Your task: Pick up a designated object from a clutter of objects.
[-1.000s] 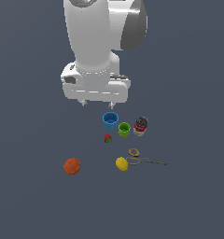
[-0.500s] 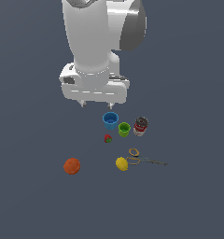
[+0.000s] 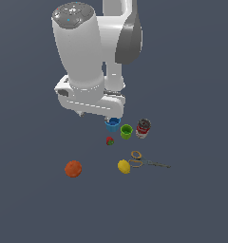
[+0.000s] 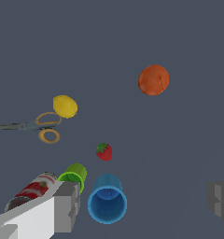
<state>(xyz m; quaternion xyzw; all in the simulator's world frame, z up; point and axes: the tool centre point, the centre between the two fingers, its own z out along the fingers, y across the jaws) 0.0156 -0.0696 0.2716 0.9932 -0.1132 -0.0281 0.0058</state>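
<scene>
A: Orange ball, round with a dimpled skin. Alone on the dark tabletop, well apart from the other items, toward the exterior view's left.

B: And the rest of the clutter?

A: Grouped toward the exterior view's right. Blue cup, green cup and red-labelled can in a close row, cups upright with open mouths. Small red strawberry just in front of the cups. Yellow lemon nearer the camera, just beside the orange-handled scissors, flat on the tabletop.

B: The arm?

A: Large white arm above the scene. Gripper raised over the cups, nothing between its fingers. Jaws spread wide in the wrist view: one grey finger beside the green cup and can, the other at the opposite edge, blue cup in the gap below.

B: Any contact with the ball?

A: None. Far from the gripper, untouched.
</scene>
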